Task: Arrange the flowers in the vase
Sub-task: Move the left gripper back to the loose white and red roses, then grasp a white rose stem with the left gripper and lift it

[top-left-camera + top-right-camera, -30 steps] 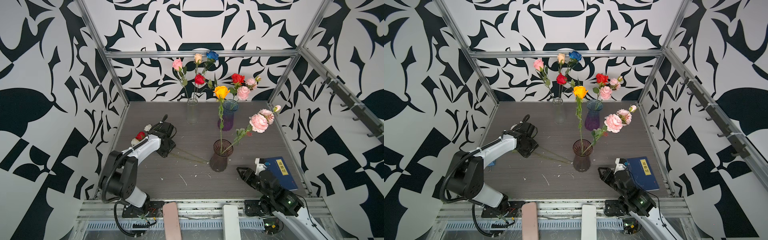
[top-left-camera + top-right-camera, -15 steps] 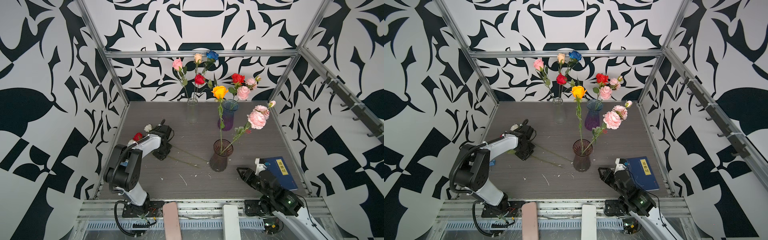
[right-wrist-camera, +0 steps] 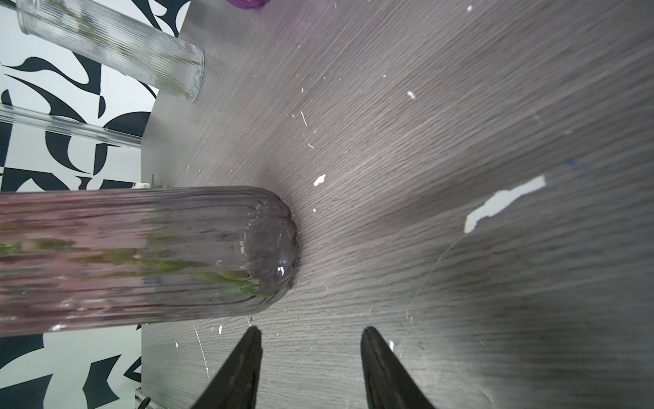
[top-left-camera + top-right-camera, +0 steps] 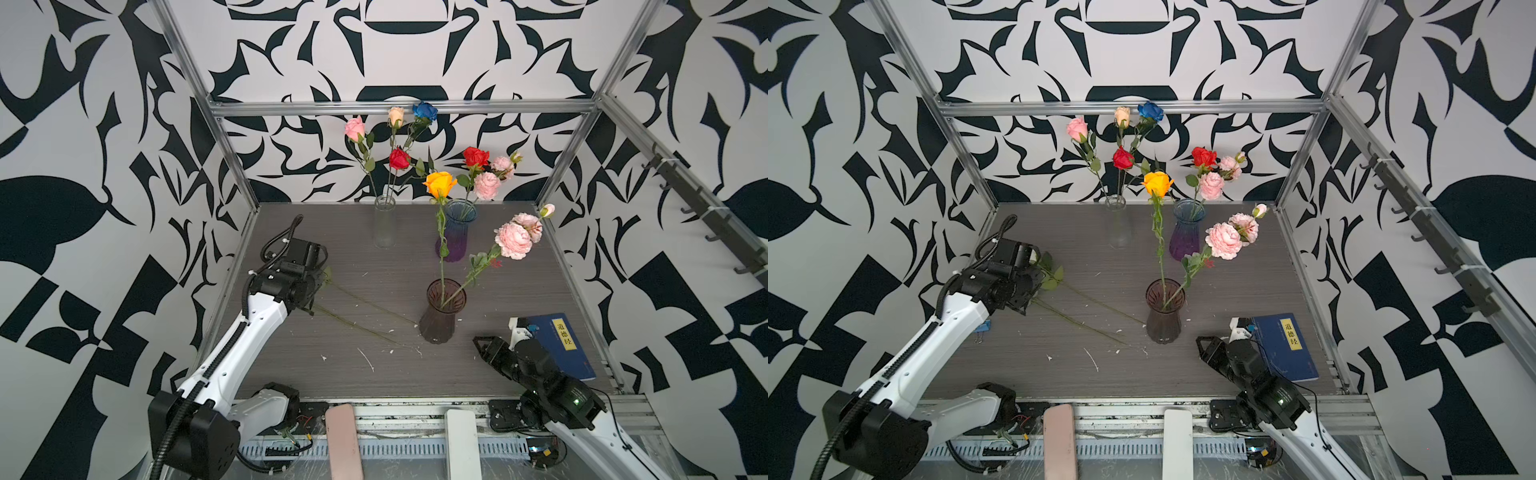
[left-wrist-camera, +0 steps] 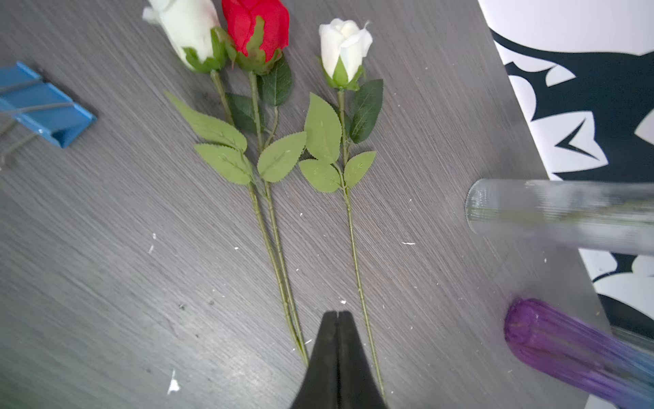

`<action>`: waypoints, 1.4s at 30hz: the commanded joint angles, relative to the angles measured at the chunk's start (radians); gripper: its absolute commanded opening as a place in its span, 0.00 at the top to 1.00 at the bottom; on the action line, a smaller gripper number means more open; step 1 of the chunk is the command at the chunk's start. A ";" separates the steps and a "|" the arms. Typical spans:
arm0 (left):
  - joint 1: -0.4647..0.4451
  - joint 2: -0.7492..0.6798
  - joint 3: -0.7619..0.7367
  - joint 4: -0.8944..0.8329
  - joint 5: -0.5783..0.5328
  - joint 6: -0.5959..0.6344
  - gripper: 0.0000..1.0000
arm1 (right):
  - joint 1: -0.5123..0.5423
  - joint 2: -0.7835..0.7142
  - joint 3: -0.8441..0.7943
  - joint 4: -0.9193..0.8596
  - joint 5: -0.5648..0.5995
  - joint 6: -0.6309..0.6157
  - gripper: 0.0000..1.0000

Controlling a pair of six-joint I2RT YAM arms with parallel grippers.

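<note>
Three loose flowers lie flat in the left wrist view: a white rose (image 5: 345, 42), a red rose (image 5: 256, 28) and a cream rose (image 5: 187, 28). My left gripper (image 5: 338, 313) is shut, its tips pressed together well above the table between the red rose's stem and the white rose's stem, with nothing seen between them. Their long stems (image 4: 361, 303) show in both top views, the heads hidden under my left arm. The dark ribbed vase (image 4: 440, 320) holds a yellow rose (image 4: 439, 184) and a pink carnation (image 4: 513, 241). My right gripper (image 3: 311, 331) is open and empty beside that vase (image 3: 141, 255).
A clear vase (image 4: 384, 224) with several roses and a purple-blue vase (image 4: 455, 237) with red and pink flowers stand at the back. A blue book (image 4: 559, 345) lies front right. A blue binder clip (image 5: 42, 106) lies near the left wall. Patterned walls enclose the table.
My left gripper has gone from open to shut over the lying stems, and the left arm has shifted so that it now covers the flower heads. The right arm has not moved.
</note>
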 commanded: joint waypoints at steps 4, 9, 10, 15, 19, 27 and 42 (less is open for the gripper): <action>0.010 0.117 -0.078 -0.026 0.134 -0.043 0.59 | -0.004 -0.003 -0.006 0.022 0.018 0.005 0.51; 0.010 0.231 -0.136 0.041 0.166 -0.087 0.67 | -0.004 -0.027 -0.007 0.005 0.022 0.007 0.51; 0.011 0.246 -0.139 0.051 0.164 -0.091 0.68 | -0.004 -0.029 -0.007 0.004 0.023 0.006 0.51; 0.015 0.344 -0.134 0.082 0.180 -0.093 0.72 | -0.003 -0.029 -0.006 0.002 0.025 0.006 0.51; 0.024 0.413 -0.132 0.113 0.198 -0.093 0.73 | -0.004 -0.031 -0.006 0.002 0.025 0.005 0.51; 0.034 0.459 -0.129 0.147 0.175 -0.081 0.88 | -0.004 -0.031 -0.004 -0.002 0.027 0.005 0.51; 0.022 -0.066 0.002 -0.034 0.029 -0.109 1.00 | -0.004 -0.013 -0.007 0.017 0.023 0.006 0.51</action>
